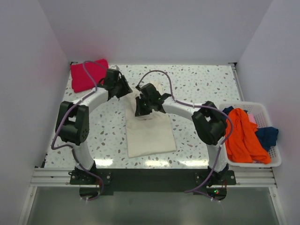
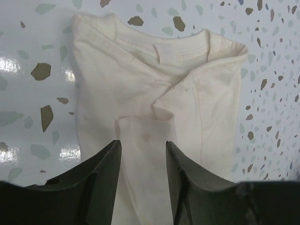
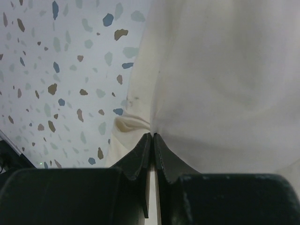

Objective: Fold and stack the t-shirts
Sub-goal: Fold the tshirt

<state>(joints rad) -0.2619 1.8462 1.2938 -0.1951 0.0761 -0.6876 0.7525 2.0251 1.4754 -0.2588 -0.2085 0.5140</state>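
The cream t-shirt (image 1: pixel 150 133) lies partly folded in the middle of the table, its collar end toward the back. In the left wrist view its collar and tag (image 2: pixel 164 51) show, with a sleeve folded in. My left gripper (image 2: pixel 143 150) is open just above the shirt's collar end, at the back left of the shirt (image 1: pixel 123 86). My right gripper (image 3: pixel 153 137) is shut on a pinch of the cream cloth (image 3: pixel 225 84) and sits over the shirt's upper part (image 1: pixel 143 107). A folded red t-shirt (image 1: pixel 88 74) lies at the back left corner.
A white basket (image 1: pixel 267 161) stands at the right edge, holding an orange t-shirt (image 1: pixel 243 136) and a blue one (image 1: pixel 268 136). White walls enclose the speckled table (image 1: pixel 201 89) on three sides.
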